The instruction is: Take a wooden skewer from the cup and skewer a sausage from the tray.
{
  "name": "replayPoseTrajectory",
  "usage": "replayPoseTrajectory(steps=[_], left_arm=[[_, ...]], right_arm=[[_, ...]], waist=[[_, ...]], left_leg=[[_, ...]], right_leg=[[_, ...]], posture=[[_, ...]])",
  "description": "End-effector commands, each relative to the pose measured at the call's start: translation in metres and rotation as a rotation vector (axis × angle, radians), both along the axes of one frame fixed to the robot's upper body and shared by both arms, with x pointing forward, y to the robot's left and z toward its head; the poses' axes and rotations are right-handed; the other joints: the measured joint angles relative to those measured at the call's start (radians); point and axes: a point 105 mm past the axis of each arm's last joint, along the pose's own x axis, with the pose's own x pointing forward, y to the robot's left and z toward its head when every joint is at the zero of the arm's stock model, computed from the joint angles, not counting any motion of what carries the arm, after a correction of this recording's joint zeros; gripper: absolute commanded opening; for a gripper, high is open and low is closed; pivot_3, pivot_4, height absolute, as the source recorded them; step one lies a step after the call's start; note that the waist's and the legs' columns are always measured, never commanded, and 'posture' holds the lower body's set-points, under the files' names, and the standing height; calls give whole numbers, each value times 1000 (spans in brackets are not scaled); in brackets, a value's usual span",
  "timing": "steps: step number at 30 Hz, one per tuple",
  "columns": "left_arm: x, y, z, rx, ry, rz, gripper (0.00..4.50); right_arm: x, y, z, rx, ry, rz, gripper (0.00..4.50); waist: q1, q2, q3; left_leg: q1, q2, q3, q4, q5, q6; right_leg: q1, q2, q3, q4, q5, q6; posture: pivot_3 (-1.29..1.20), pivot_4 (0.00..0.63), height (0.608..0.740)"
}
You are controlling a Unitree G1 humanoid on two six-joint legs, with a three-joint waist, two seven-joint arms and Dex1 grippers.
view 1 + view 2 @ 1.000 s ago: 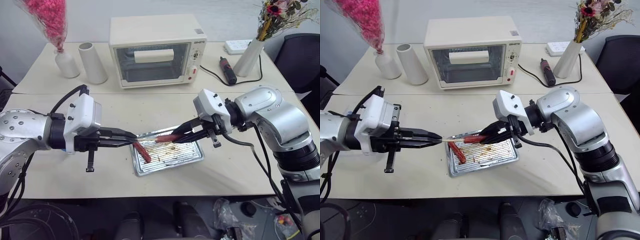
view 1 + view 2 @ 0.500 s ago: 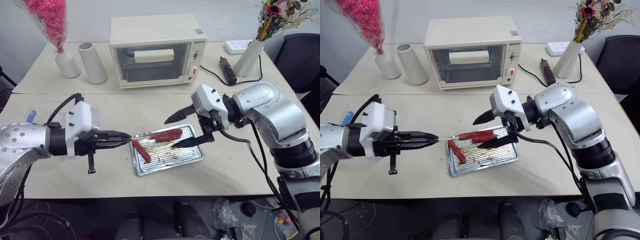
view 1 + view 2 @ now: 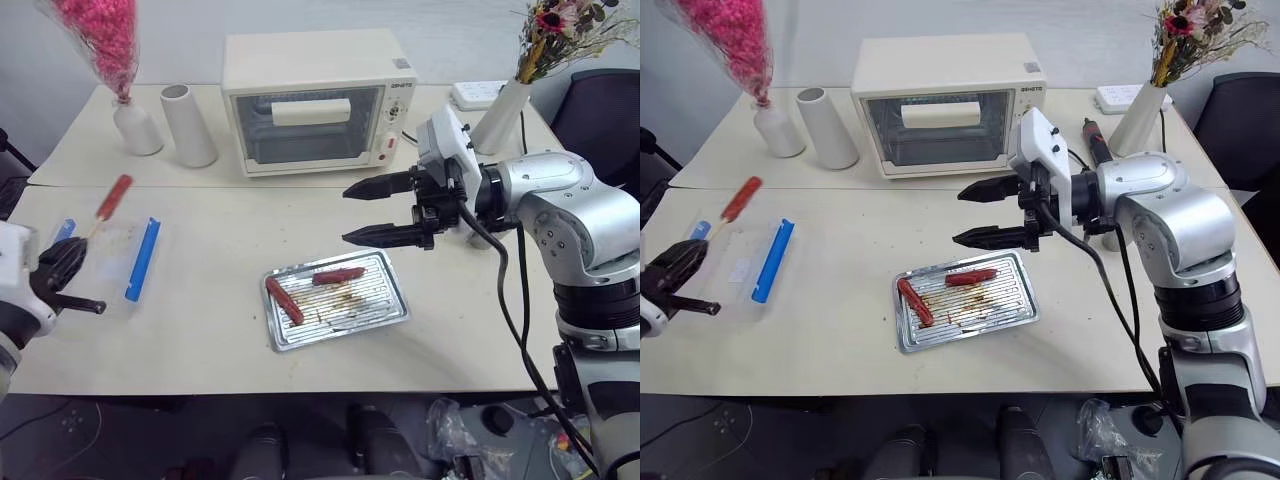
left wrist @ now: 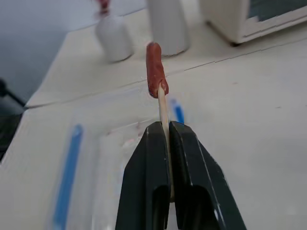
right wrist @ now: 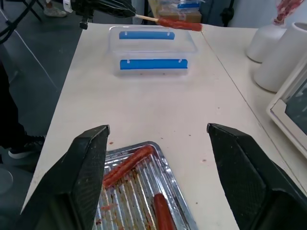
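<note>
Over at the table's left end, the left gripper (image 4: 164,158) has its black fingers pinched tight on the wooden skewer (image 4: 163,112), a sausage (image 3: 113,195) impaled on its tip, held above the clear plastic box (image 3: 120,262) with blue edges. The right gripper (image 3: 362,212) hangs with jaws spread wide and empty above the table, just beyond the metal tray (image 3: 390,310), where two sausages (image 3: 283,300) lie.

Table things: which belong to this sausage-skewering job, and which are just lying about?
Job: thin wooden skewer carrying a reddish-brown sausage; shiny silver ribbed tray; clear plastic box with blue edges.
Lying about: cream toaster oven, white cylinder vase.
</note>
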Motion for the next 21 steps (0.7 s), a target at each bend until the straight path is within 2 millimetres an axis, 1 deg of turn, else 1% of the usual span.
replayPoseTrajectory(steps=[1,4,7,10,13,15,18,21], left_arm=[[-6,15,-7,-31,18,96,0],[-3,10,-18,-32,71,79,0],[-3,11,-25,-49,102,104,0],[-3,13,-30,-61,115,125,762],[-1,14,-26,-64,94,136,1598],[-1,14,-20,-58,68,134,2191],[-3,14,-11,-44,45,123,3083],[-10,16,-2,-25,33,120,3921]], right_arm=[[-9,2,14,44,-48,19,3389],[-10,3,16,44,-55,25,3389],[-10,3,20,49,-60,25,3389],[-10,3,21,52,-52,24,3417],[-9,3,20,49,-47,20,3894],[-7,2,20,48,-40,12,4491],[-6,1,20,51,-12,10,4500],[-5,-1,19,46,-13,9,4500]], waist=[[0,0,0],[0,-1,0],[-1,-1,0],[-1,-1,0],[-2,-1,0],[-2,-1,0],[-2,-1,0],[-3,-1,0]], left_leg=[[0,0,0,0,0,0],[0,0,0,0,0,0],[0,0,0,0,0,0],[0,1,0,0,0,0],[0,1,0,0,0,0],[0,1,0,0,0,0],[0,2,0,0,0,0],[0,3,0,0,0,0]], right_leg=[[0,0,0,0,0,0],[0,0,0,0,0,0],[0,-1,0,0,0,0],[0,-1,0,0,0,0],[0,-1,0,0,0,0],[0,-1,0,-1,0,0],[0,-1,0,-1,0,0],[0,-1,0,-1,0,0]], posture=[[0,150,740],[0,150,740],[0,150,740],[0,150,740],[0,150,740],[0,150,740],[0,150,740],[0,150,740]])
